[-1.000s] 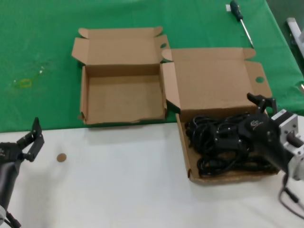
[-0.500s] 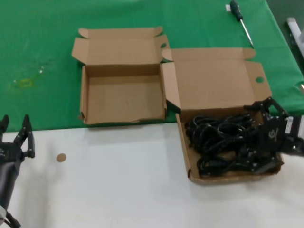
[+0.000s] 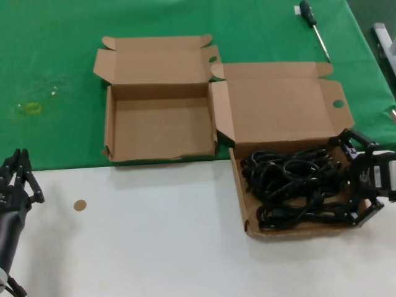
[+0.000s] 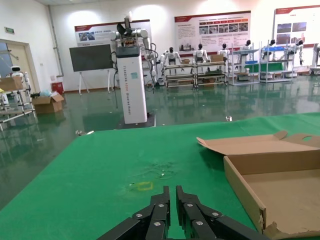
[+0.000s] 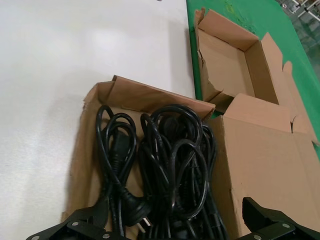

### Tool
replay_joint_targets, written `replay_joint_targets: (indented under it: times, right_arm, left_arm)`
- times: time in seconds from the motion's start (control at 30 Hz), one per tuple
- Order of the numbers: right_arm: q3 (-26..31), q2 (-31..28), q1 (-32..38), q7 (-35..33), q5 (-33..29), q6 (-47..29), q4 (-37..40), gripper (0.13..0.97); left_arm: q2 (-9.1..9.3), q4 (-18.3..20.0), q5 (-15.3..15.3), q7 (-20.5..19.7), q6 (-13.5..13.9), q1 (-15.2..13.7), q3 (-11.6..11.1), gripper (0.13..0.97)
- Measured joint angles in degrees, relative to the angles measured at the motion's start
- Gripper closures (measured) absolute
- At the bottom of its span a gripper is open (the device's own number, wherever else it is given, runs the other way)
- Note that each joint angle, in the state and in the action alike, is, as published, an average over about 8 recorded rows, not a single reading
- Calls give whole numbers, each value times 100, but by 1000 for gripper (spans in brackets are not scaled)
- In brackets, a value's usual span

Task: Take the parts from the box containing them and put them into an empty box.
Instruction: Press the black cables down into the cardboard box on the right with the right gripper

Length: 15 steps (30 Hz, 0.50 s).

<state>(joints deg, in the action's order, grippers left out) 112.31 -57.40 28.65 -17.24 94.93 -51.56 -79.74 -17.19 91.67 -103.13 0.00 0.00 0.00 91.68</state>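
Right hand is at the far right end of the cord box, fingers spread wide apart, nothing gripped. One fingertip sits up by the box's back corner near the lid, the other down by its front right corner, so the hand basically straddles that end of the pile. From the right wrist camera you can see both finger ends at the frame edge with the cords between them, not pinched.

The power cords are all lying in that box, a tangled black heap of loops filling most of the tray. In the wrist shot one moulded plug with its prongs shows near the hand. The box's broad lid is folded back flat behind the cords, and a punched round hole shows in its right tab.

The smaller box sits just left of the cord box, their side flaps touching or very nearly so. It's open with only bare cardboard inside, lid laid back, and its low front wall is wavy.

Left hand is way off to the left of the cord box, near the edge of the white counter, fingers pressed together and holding nothing. Its wrist camera shows the two fingers closed side by side, pointing over the green cloth.

A small brown disc lies on the counter just right of the left hand. A screwdriver lies on the green cloth behind the cord box.
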Motion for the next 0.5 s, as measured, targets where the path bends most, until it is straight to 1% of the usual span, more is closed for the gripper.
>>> replay_joint_targets:
  times: [0.23,0.5]
  right_arm:
    - [-27,269,175,-155,-252,-35,204,152]
    - [-68,476,301,-245,-394,-98,420,246]
  left_arm:
    - [0,0,0,0,0,0,0,938]
    - [0,0,1,0,0,0,0,942]
